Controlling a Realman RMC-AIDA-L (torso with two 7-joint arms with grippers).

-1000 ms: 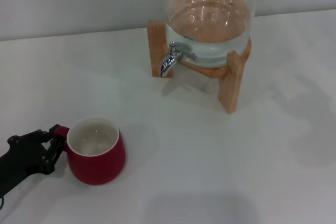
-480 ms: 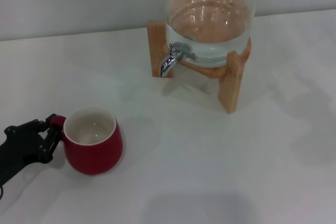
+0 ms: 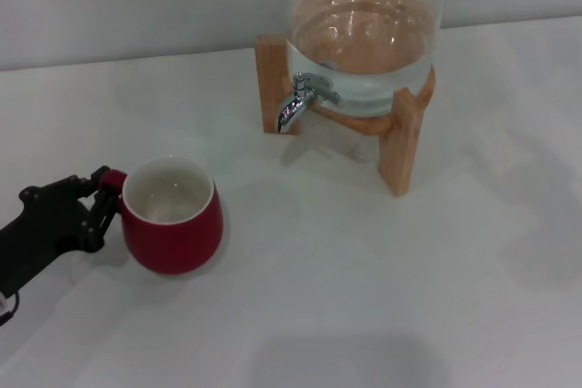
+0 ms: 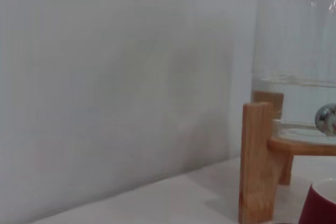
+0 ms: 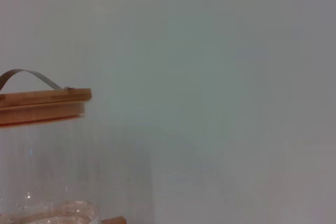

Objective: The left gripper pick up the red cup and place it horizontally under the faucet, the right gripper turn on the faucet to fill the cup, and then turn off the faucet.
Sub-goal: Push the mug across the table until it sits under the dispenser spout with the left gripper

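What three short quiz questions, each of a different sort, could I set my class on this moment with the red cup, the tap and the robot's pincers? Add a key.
1. True or false: the red cup stands directly under the tap.
2. Multiple choice: the left pincer is closed on the cup's
A. rim
B. handle
C. base
3. Fill in: the wooden stand carries a glass jar that holds ____.

Key
1. False. The cup is held upright and empty just above the white table, nearer the robot and to the left of the tap.
2. B. The right pincer is not in view.
3. Water.
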